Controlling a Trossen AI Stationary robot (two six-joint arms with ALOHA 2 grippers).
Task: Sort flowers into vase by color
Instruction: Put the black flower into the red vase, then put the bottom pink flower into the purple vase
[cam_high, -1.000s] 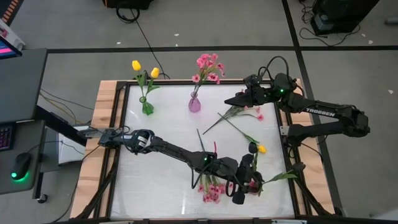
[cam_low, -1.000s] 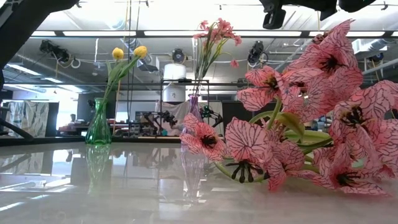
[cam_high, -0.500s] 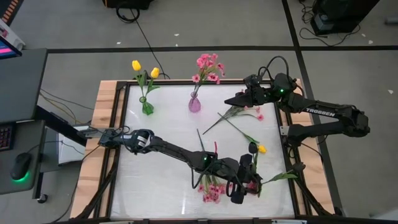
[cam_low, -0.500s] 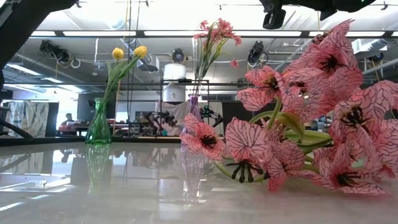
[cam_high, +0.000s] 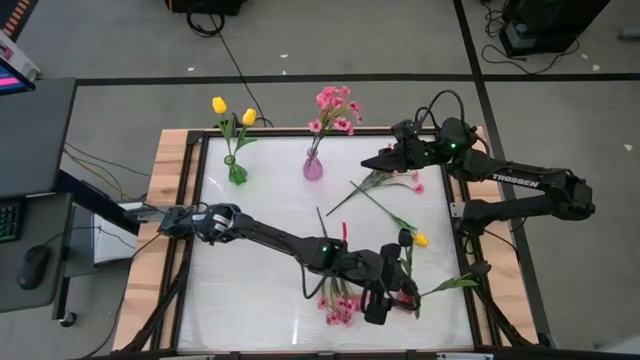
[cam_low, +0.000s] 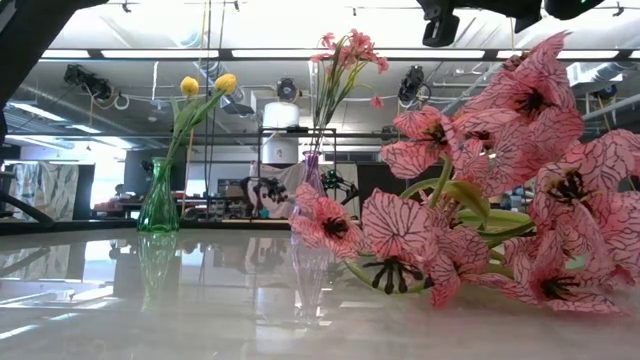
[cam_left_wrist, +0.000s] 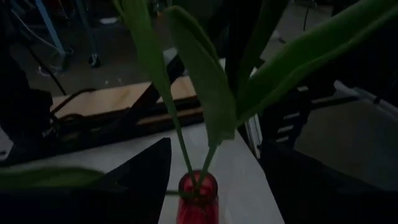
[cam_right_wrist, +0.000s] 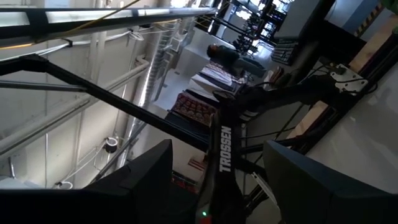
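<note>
A small red vase (cam_left_wrist: 198, 200) stands near the table's front right, with green stems and long leaves (cam_left_wrist: 214, 106) standing in it. A dark tulip head (cam_high: 406, 238) shows above it. My left gripper (cam_high: 392, 296) is open; its fingers (cam_left_wrist: 146, 177) stand on either side of the vase and stems, clear of them. My right gripper (cam_high: 375, 160) hangs open and empty above the far right of the table. At the far edge, a green vase (cam_high: 236, 172) holds yellow tulips (cam_high: 218, 104) and a pink vase (cam_high: 313, 166) holds pink blossoms (cam_high: 335, 104).
Loose flowers lie on the table. There is a pink spray (cam_high: 395, 180) below my right gripper, a yellow tulip (cam_high: 421, 240) at mid right, and pink blossoms (cam_low: 500, 200) by the front edge beside my left arm. The table's left half has free room.
My left gripper has drawn back a little from the red vase toward the table's left. The stems stay in the vase.
</note>
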